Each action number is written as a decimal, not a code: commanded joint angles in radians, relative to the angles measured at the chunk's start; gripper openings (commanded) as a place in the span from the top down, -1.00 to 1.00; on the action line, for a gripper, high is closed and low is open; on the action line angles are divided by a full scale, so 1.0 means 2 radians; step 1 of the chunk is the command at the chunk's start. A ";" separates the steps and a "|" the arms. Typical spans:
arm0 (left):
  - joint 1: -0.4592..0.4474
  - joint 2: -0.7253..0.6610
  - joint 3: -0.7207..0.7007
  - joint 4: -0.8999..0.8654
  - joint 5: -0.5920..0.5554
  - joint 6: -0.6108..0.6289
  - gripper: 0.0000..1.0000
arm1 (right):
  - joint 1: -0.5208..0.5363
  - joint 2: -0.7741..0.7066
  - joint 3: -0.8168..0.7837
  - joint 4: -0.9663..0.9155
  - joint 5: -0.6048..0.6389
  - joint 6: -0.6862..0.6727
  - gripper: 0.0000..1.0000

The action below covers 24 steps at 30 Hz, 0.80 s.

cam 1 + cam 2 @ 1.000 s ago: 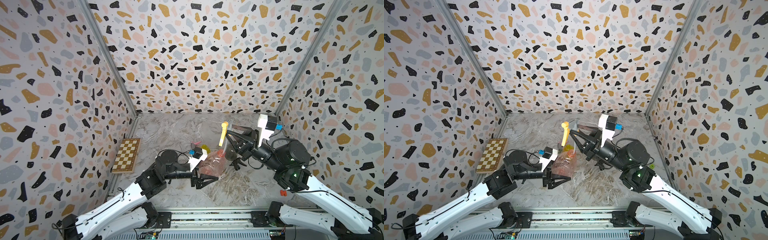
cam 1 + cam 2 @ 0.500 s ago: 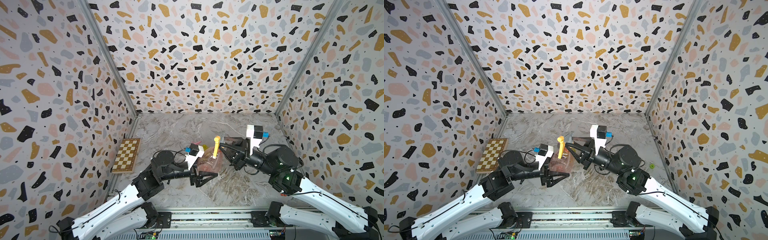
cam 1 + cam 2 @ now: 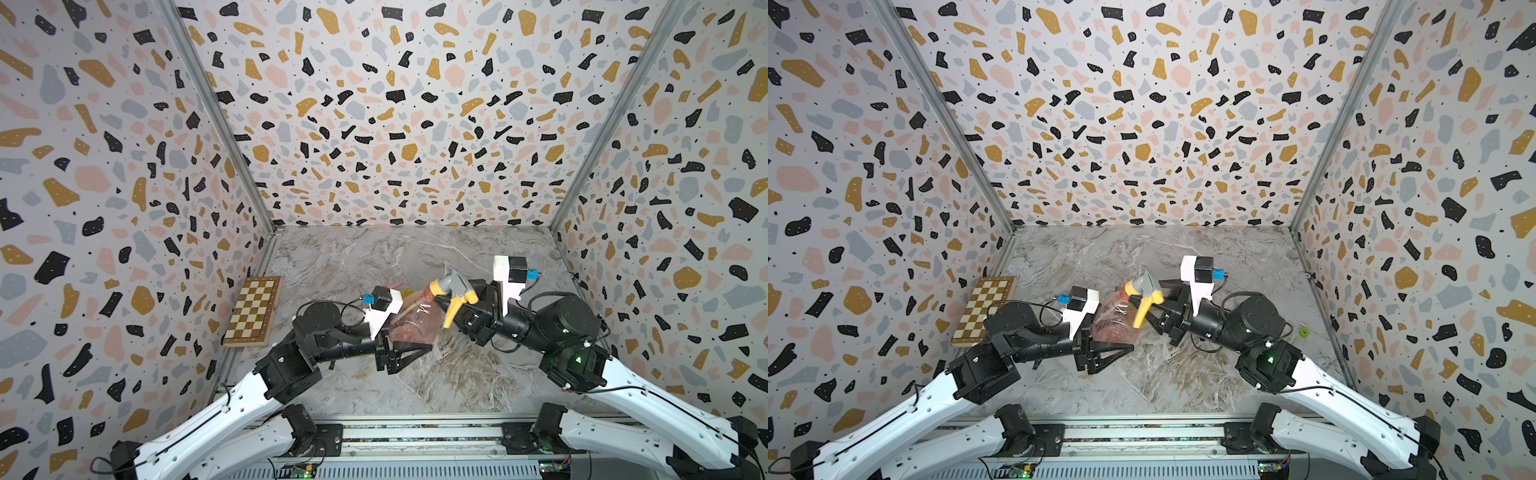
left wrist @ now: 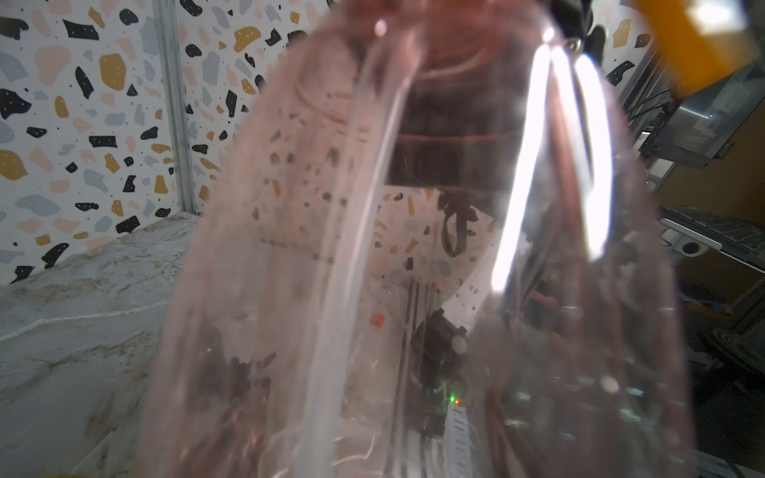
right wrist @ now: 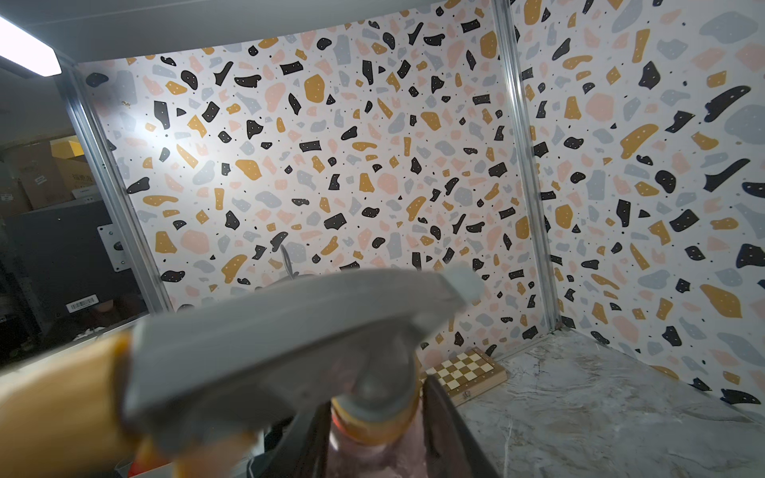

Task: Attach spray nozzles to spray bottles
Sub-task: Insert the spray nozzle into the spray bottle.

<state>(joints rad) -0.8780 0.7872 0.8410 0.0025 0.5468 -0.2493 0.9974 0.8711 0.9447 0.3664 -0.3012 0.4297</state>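
Note:
A pale pink spray bottle is held tilted above the table, my left gripper shut on its lower end. The bottle fills the left wrist view and hides those fingers. A grey spray nozzle with a yellow-orange trigger sits on the bottle's neck, and its dip tube runs down inside. My right gripper is shut on the nozzle's yellow-orange collar, a dark finger pressed to each side. The other bottles and nozzles are mostly hidden.
A folded wooden chessboard lies against the left wall. A scrap of yellow and of pink shows behind the left wrist camera. A small green thing lies near the right wall.
My right gripper has carried the nozzle down and left, from above the bottle onto its neck. The left gripper has kept its hold on the bottle and shifted slightly.

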 commanded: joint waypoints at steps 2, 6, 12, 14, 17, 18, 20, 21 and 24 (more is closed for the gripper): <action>0.001 -0.005 0.018 0.026 0.033 0.016 1.00 | 0.004 -0.006 -0.001 0.003 -0.009 0.003 0.24; 0.001 -0.001 0.024 0.004 0.037 0.027 1.00 | 0.004 -0.004 0.009 -0.011 -0.011 0.001 0.23; 0.001 -0.002 0.030 -0.028 0.032 0.045 1.00 | 0.004 0.005 0.046 -0.068 -0.023 -0.016 0.14; 0.000 -0.001 0.033 -0.040 0.032 0.051 1.00 | 0.004 0.005 0.056 -0.088 -0.024 -0.020 0.10; 0.001 -0.002 0.034 -0.052 0.032 0.057 1.00 | 0.005 0.006 0.069 -0.110 -0.021 -0.027 0.06; 0.001 -0.003 0.034 -0.055 0.033 0.059 1.00 | 0.005 0.006 0.071 -0.117 -0.020 -0.028 0.06; 0.001 -0.004 0.034 -0.058 0.035 0.061 1.00 | 0.005 0.008 0.076 -0.125 -0.019 -0.029 0.06; 0.001 -0.004 0.034 -0.060 0.036 0.062 1.00 | 0.005 0.010 0.079 -0.129 -0.019 -0.029 0.06; 0.001 -0.003 0.037 -0.067 0.041 0.067 1.00 | 0.005 0.019 0.091 -0.142 -0.027 -0.028 0.06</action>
<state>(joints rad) -0.8764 0.7902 0.8688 -0.1390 0.6022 -0.1448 1.0027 0.9024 1.0760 0.1188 -0.3401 0.3847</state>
